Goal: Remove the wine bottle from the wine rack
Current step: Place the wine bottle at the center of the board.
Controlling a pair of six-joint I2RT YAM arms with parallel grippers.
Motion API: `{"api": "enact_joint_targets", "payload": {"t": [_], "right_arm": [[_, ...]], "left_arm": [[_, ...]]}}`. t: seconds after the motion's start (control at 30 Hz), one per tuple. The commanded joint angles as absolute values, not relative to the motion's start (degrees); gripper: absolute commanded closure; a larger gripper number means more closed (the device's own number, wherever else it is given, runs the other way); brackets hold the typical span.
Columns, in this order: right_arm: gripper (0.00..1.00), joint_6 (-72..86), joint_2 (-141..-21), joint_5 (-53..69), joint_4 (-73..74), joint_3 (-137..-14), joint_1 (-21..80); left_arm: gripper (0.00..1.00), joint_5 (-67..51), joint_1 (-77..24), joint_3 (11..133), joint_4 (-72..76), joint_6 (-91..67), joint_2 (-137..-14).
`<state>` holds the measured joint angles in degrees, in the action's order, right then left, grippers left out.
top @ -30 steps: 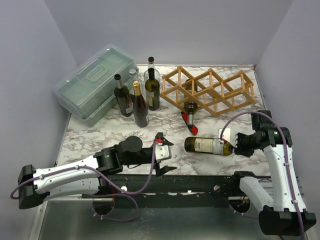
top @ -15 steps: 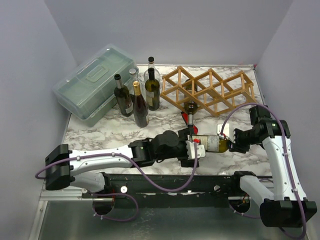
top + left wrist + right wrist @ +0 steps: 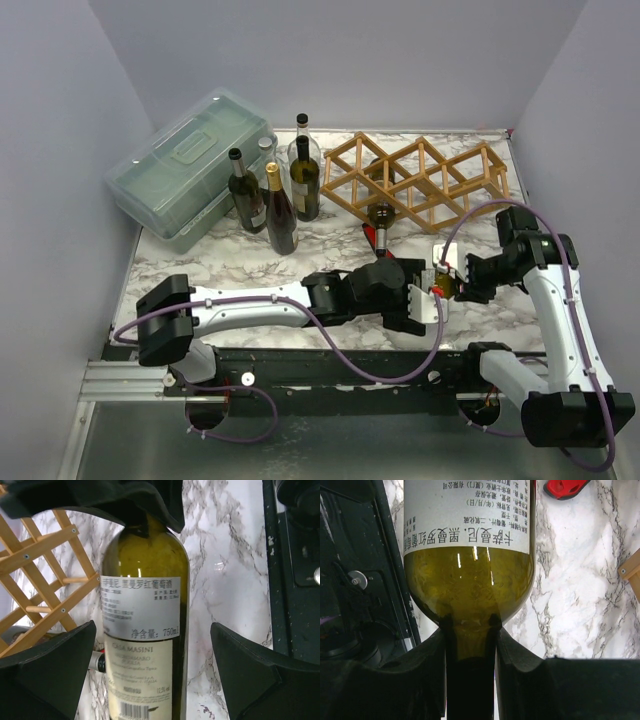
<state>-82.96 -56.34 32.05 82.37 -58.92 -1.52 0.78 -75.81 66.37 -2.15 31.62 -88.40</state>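
Looking for the wine bottle (image 3: 145, 555), where is it?

Off the wine rack (image 3: 420, 180), lying on its side in front of it, near the front edge of the worktop (image 3: 200, 270), with its neck pointing at the right arm. I cannot tell from here whether it rests on the marble or hangs just clear of it

And who has hold of it?

The right end effector (image 3: 470, 635) does. Its fingers (image 3: 425, 665) are clamped tight on the neck, just below the shoulder of the green glass. The left arm stretches across the front of the worktop, and the left end effector (image 3: 150, 650) sits over the body of the bottle. Its fingers (image 3: 50, 670) are spread as wide as they go, one on either side of the label (image 3: 140, 605). There is a gap between each finger and the glass, so it grips nothing

What about the rack itself?

It stands at the back right. A dark bottle (image 3: 380, 215) sits in one of its lower cells, silver-grey neck poking out towards the front, close to the left arm. Left of the rack is a cluster of standing bottles (image 3: 282, 210), and past them a pale green lidded box (image 3: 190, 175)
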Motion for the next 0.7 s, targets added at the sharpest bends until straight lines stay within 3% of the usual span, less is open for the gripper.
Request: {"api": "enact_joint_targets", "payload": {"t": [0.0,0.57,0.67], "right_arm": [[1.00,-81.79,-56.88,39.76,81.39,-62.01,-0.80],[1.00,-77.79,-58.80,42.23,81.34,-62.05,1.74],[1.00,-77.56,-59.04,42.28,81.39,-62.10,1.90]], "left_arm": [[0.01,3.86,-76.25,68.52,-5.23,34.42,-90.80],[0.01,13.76,-76.26,67.95,-0.34,39.90,-95.97],[0.06,15.16,-76.21,67.90,-0.26,40.17,-96.22]]}}
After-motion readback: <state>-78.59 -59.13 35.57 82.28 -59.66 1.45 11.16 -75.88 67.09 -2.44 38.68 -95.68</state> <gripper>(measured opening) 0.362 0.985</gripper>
